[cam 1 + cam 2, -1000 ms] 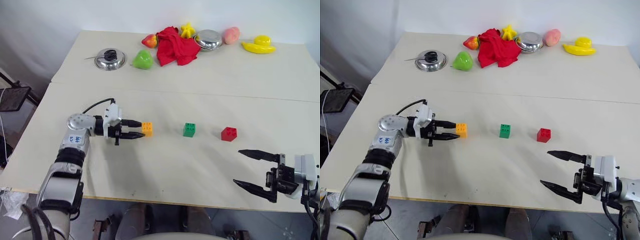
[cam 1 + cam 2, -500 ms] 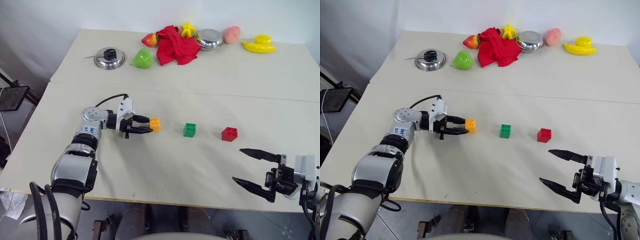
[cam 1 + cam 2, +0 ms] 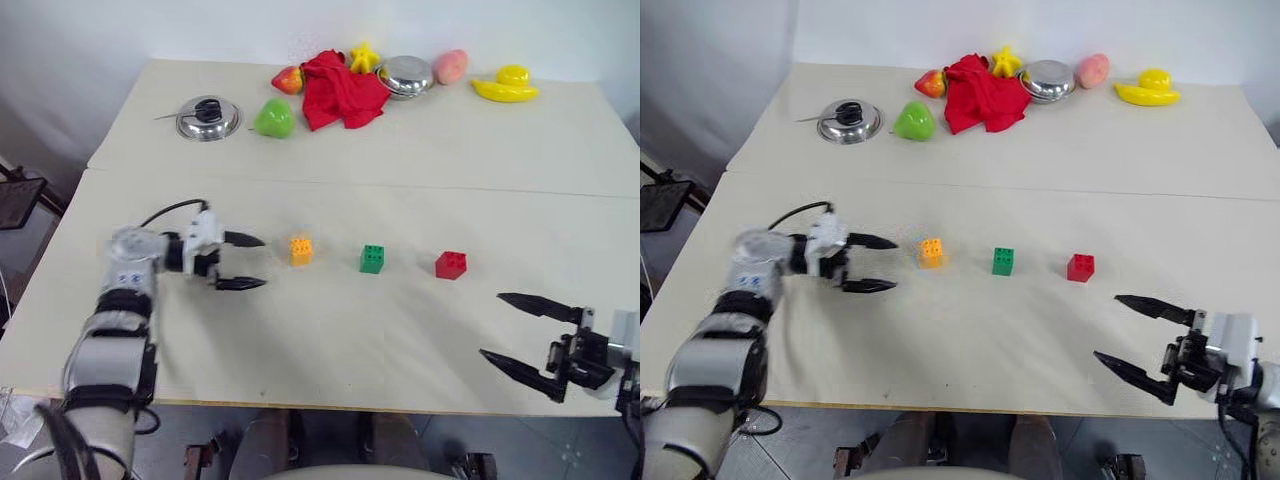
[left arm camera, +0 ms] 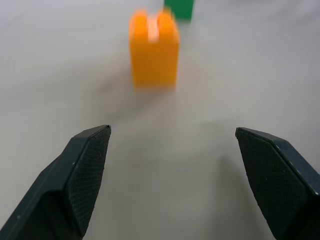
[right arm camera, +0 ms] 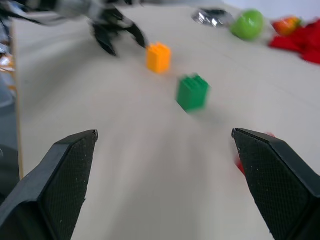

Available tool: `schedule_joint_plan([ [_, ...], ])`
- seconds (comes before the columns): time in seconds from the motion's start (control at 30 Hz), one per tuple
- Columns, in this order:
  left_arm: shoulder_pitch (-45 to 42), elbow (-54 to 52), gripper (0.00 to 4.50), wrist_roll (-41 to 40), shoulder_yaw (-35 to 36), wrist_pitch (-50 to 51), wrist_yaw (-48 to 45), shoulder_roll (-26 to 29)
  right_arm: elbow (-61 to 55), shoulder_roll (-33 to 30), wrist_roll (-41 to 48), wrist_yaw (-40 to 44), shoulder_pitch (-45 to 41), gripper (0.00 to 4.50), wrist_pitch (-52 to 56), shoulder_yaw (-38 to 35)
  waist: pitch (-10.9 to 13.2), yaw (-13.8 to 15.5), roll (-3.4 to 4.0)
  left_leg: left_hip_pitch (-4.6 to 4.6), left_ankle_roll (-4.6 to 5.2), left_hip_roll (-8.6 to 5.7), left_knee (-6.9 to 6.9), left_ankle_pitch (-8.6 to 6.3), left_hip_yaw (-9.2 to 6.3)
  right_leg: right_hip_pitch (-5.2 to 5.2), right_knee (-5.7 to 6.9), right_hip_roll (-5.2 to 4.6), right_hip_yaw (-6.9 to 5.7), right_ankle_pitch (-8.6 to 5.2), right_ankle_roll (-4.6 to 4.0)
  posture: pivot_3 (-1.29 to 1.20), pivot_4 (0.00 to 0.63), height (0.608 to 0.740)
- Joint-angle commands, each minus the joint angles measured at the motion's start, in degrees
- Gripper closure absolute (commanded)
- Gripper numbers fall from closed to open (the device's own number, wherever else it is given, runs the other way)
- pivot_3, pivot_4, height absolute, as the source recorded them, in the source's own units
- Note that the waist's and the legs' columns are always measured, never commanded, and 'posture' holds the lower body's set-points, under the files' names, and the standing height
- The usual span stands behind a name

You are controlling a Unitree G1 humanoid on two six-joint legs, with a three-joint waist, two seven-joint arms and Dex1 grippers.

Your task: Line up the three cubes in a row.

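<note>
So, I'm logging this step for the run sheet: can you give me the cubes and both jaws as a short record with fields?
orange-yellow cube: robot's-left end of the row, free on the table
green cube: middle
red cube: robot's-right end
row: roughly straight, cubes apart
left gripper: jaws open, apart from the orange-yellow cube
right gripper: jaws open, holding nothing, near the table's front edge

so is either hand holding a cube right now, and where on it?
Nothing is held. The left hand is open, clear of the orange-yellow cube. The right hand is open over bare table.
</note>
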Motion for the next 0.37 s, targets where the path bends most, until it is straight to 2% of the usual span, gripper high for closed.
schedule_joint_plan([
  [0.03,13.0,-19.3,0.25,-7.9,5.6,7.3,-0.9,5.1,6.3,-2.7,0.2,3.6,-2.1,0.0,-2.7,-4.3,0.0,-0.2,0.02,0.0,0.01,0.02,0.0,-0.02,0.0,0.0,-0.02,-0.01,0.0,0.0,0.0,0.0,0.15,0.74],
  [0.17,23.6,-33.8,0.25,-11.8,11.0,14.2,6.3,7.5,12.2,-4.5,-1.0,6.0,-4.6,0.0,-4.0,-4.4,0.0,0.1,0.03,0.08,0.01,0.02,0.03,-0.06,-0.01,0.04,-0.02,-0.13,0.12,0.0,-0.01,0.0,0.15,0.74],
  [0.37,31.9,-44.0,0.25,-13.8,16.4,19.9,14.8,7.4,20.1,-5.9,-3.4,8.8,-8.5,0.0,-6.4,-2.9,0.0,0.8,0.15,0.09,-0.13,-0.05,0.0,-0.14,-0.09,0.05,-0.05,-0.26,0.1,-0.01,-0.04,0.0,0.15,0.74],
])
